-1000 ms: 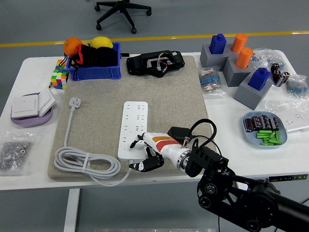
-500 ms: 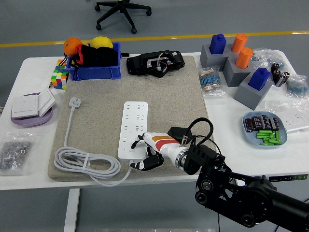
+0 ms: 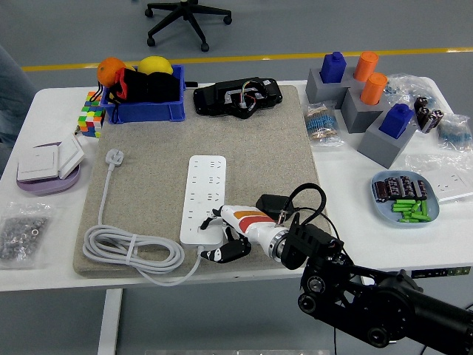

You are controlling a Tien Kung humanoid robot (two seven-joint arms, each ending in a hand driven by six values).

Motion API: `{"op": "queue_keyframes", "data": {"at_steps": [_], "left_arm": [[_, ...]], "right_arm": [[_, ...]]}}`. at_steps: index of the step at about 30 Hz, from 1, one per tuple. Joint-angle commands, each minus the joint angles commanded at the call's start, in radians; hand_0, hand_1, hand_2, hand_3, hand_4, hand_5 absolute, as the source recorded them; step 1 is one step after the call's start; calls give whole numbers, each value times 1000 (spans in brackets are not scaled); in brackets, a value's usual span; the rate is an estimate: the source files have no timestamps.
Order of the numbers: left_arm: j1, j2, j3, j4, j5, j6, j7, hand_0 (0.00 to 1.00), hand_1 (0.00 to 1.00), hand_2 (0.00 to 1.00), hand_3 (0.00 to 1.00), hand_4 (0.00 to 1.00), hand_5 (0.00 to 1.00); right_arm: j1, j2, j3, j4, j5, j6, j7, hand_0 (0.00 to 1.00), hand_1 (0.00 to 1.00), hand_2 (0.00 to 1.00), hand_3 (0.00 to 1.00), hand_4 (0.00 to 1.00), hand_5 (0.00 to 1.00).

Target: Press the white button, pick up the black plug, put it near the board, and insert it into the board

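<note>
A white power strip [image 3: 205, 188] lies lengthwise on the beige mat [image 3: 259, 140]. Its white cord is coiled [image 3: 133, 251] at the mat's near left and ends in a white plug [image 3: 114, 156]. The black plug [image 3: 270, 202] rests on the mat just right of the strip's near end, its black cable looping toward my right wrist. My right hand [image 3: 224, 235] sits at the strip's near end. Its fingers are curled down onto the strip's near corner and the mat, one fingertip [image 3: 211, 217] touching the strip. It holds nothing. Whatever lies under the hand is hidden.
A blue bin [image 3: 144, 111] with fruit and a black device [image 3: 238, 96] stand at the mat's far edge. Grey blocks with blue and orange pegs [image 3: 362, 103] and a blue dish [image 3: 406, 200] are at right. At left are a cube [image 3: 90, 118], switches [image 3: 48, 164], bagged screws [image 3: 22, 233] and a person's trouser leg.
My right arm has edged slightly left and the hand has settled a little lower at the strip's end. A person's trouser leg has come in at the upper left edge.
</note>
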Motion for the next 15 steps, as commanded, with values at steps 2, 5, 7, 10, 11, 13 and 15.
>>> {"op": "queue_keyframes", "data": {"at_steps": [2,5,7,10,11,13,15], "left_arm": [[0,0,1,0,-2,0,0,625,630,636,694,558,400],[2,-1,-1,0,-4,1,1,625,630,636,694,558,400],[2,0,-1,0,-4,1,0,625,630,635,694,558,401],[2,-1,-2,0,0,1,0,625,630,635,694,558,401],[2,-1,-2,0,1,1,0,625,630,635,694,558,401],[2,-1,-2,0,2,1,0,625,630,635,694,558,400],[2,-1,-3,0,2,1,0,625,630,635,694,558,400]], "right_arm": [[-3,1,13,11,-7,-3,1,2,2,140,645,863,383],[-5,1,38,35,-23,-8,2,2,2,140,645,863,383],[-4,0,62,61,-39,-9,0,2,2,140,647,863,383],[-7,-2,85,89,-52,-6,-4,2,2,140,647,863,383],[-9,-2,96,103,-59,-4,-6,2,2,140,647,863,383],[-12,-4,108,121,-67,-4,-6,2,15,141,647,862,382],[-16,-6,122,144,-76,-6,-2,2,15,141,647,862,382]]}}
